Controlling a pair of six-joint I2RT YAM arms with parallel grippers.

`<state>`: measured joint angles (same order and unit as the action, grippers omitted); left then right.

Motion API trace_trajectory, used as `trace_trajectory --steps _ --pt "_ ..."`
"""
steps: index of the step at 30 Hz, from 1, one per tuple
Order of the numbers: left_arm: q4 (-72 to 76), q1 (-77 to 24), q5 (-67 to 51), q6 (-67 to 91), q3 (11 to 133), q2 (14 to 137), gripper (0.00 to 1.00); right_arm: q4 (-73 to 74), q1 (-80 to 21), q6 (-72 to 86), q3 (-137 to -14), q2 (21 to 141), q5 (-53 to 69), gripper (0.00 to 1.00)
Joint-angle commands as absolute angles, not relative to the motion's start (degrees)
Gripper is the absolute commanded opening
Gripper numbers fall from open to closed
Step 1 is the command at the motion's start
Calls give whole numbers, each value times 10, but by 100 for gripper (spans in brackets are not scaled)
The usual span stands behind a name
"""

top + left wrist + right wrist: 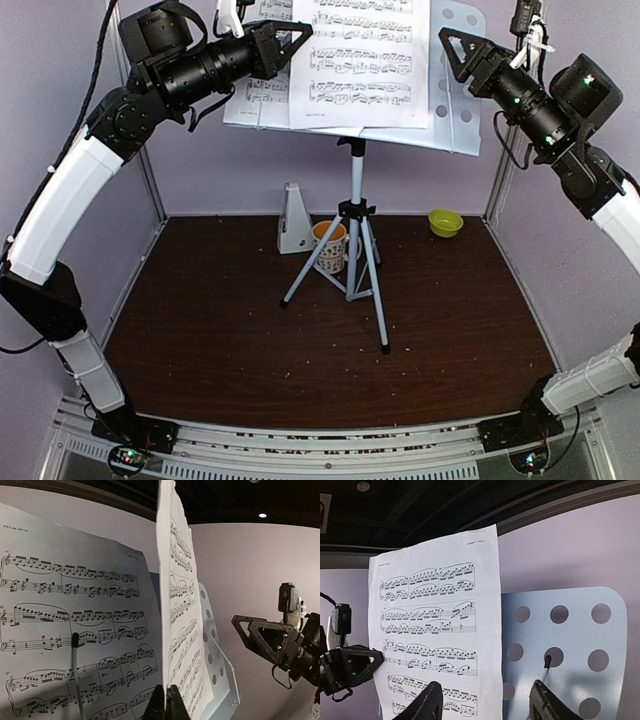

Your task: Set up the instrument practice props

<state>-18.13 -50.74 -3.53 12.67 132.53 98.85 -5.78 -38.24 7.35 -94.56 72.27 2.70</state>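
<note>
Pinching the front white printed sheet-music page [181, 605] by its left edge, left gripper [166, 700] jaws are together on it. Right gripper [487, 705] jaws stand apart, empty, at the right half of the pale perforated metal music stand [575, 630]. Second white sheet-music page [75, 630] lies on the stand's left half. Small white pyramid metronome [294, 218] sits below the stand, beside its grey folding tripod [356, 250].

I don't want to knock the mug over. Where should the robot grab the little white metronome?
Probably pinch its narrow upper part from above: the metronome stands upright and tapers upward, while the mug and tripod legs crowd its right side.
</note>
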Motion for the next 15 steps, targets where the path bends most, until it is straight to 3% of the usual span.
trace_trajectory --steps 1,15 --pt "-170 -504 -19 107 1334 970 0 -33 -376 81 -929 690 -12 60" --pt "-145 -506 -69 107 1325 980 0 42 -372 177 -922 704 -47 50"
